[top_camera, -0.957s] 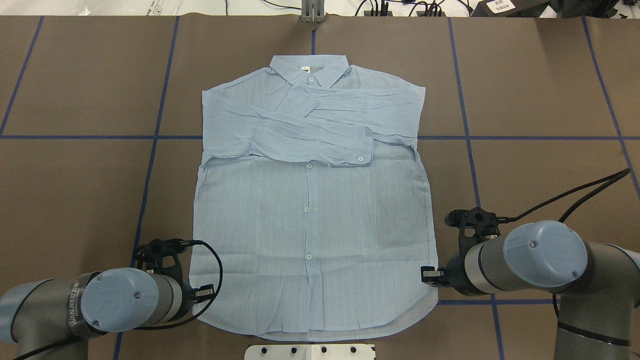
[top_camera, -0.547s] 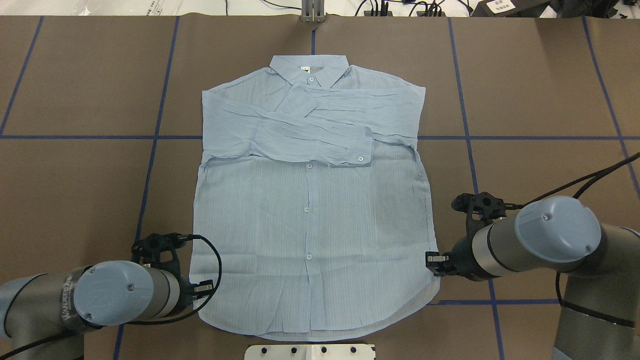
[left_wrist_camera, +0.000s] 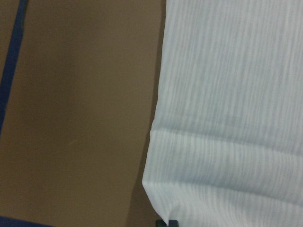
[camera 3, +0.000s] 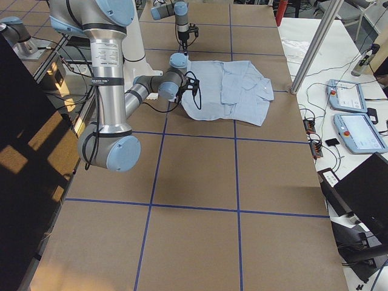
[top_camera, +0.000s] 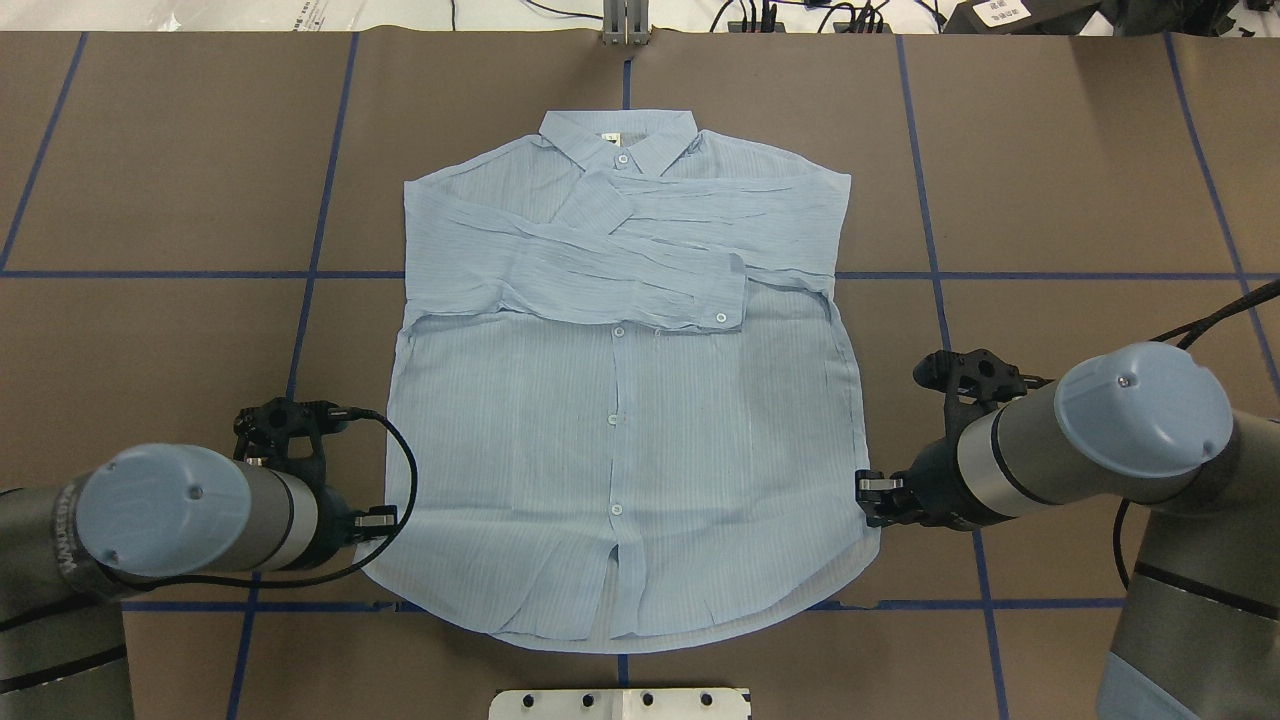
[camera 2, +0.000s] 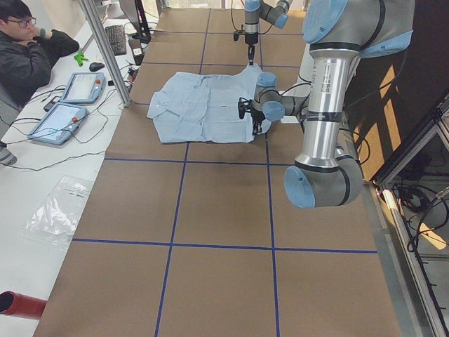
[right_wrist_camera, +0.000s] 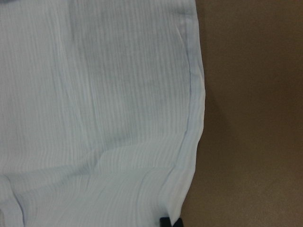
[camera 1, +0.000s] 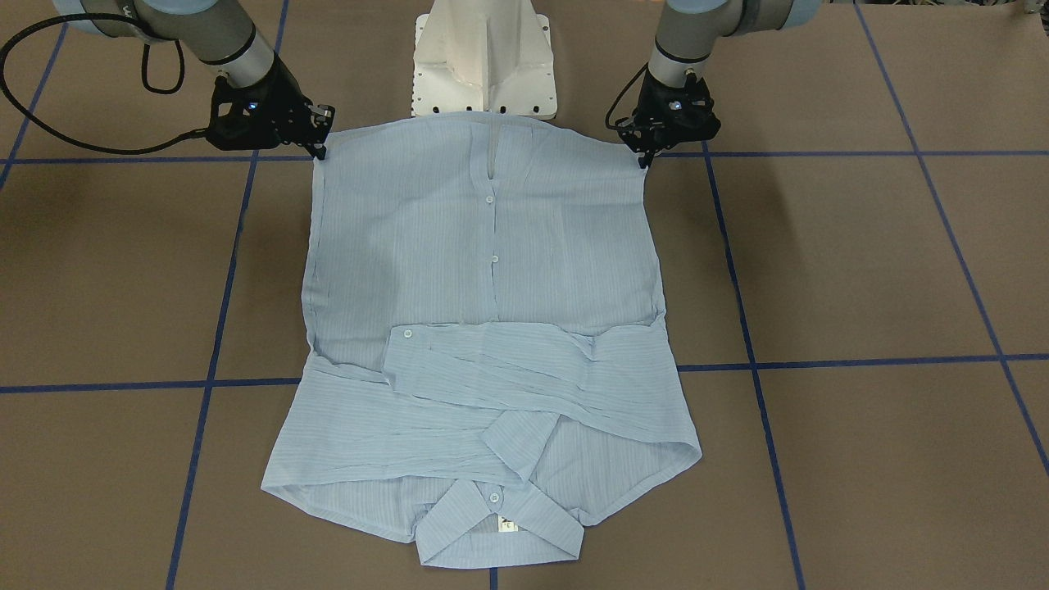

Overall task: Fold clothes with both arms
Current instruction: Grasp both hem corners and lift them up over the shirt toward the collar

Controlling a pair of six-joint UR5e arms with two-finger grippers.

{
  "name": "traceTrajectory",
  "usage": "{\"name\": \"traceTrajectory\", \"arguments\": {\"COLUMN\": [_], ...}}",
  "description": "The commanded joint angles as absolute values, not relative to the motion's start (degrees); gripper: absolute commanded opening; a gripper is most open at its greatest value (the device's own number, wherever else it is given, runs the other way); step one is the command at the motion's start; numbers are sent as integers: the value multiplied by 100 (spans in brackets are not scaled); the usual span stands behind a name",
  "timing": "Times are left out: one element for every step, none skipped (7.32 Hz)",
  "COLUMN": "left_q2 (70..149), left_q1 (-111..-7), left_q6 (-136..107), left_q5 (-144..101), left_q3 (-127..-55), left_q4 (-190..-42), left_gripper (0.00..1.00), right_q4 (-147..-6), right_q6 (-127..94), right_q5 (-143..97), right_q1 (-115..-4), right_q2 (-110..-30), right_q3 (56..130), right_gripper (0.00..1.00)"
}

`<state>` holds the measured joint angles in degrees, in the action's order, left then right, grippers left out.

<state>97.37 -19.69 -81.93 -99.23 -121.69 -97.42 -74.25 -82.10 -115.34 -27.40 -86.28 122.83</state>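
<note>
Black left gripper had its jaws pinched on one hem corner of the light blue shirt, which lay flat on the brown table, sleeves crossed; the right gripper clamped the opposite hem corner.

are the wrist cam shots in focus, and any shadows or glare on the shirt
Left wrist view: soft, the shirt stripes smeared. Right wrist view: equally soft, a darker grey patch across the upper cloth. Overhead view: sharp, evenly lit, no glare.

One shirt, two arms, one person.
</note>
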Motion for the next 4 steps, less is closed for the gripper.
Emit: {"name": "traceTrajectory", "arguments": {"left_q2": [9703, 9712, 9747, 9782], "left_q1": [-2206, -2206, -2206, -2206], "left_q6": [-7910, -7910, -7910, -7919], "left_q5": [-10116, -10125, -10125, -10125], "left_q3": [-12234, -12287, -12331, -12427], "left_q4": [-9738, -9738, -9738, -9738], "left_gripper": [0, 0, 0, 0], "right_q4": [-7418, -7418, -7418, -7418], "right_q6": [-8183, -8157, -8130, -8121], "right_q5": [-11986, -12275, -12374, -12401], "right_q1": [-3214, -3469, -3620, -3699], "right_q2": [-8622, -8631, -8631, -8613], "right_q3": [12348, 12331, 12322, 12314], "right_gripper": [0, 0, 0, 0]}}
